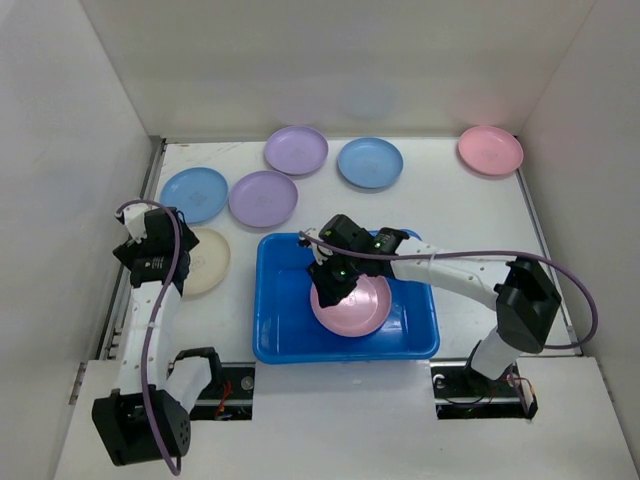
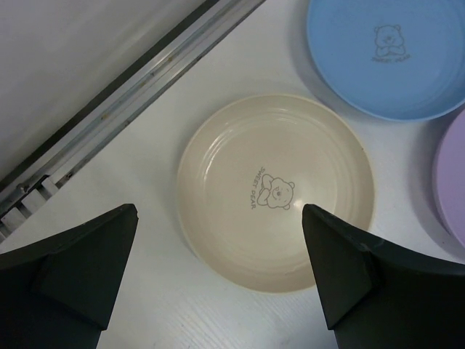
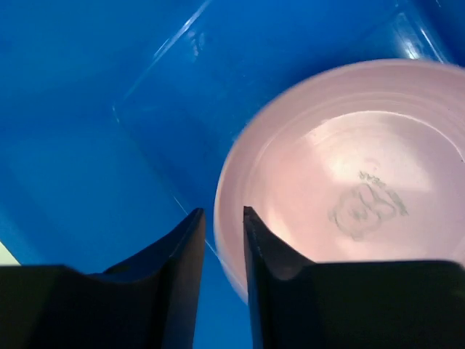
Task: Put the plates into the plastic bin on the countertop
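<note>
One pink plate (image 1: 358, 312) in the bin (image 1: 272, 345); my right tool (image 3: 224, 218) sits narrow at its rim, gripping nothing I can see. My left tool (image 2: 218, 214) is wide above the cream plate (image 2: 276, 145). Six plates (image 1: 370, 162) wait on the tabletop (image 1: 440, 210).

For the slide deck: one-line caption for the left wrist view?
Open left gripper hovers over the cream plate on the countertop, blue plate and lilac plate beside it.
</note>
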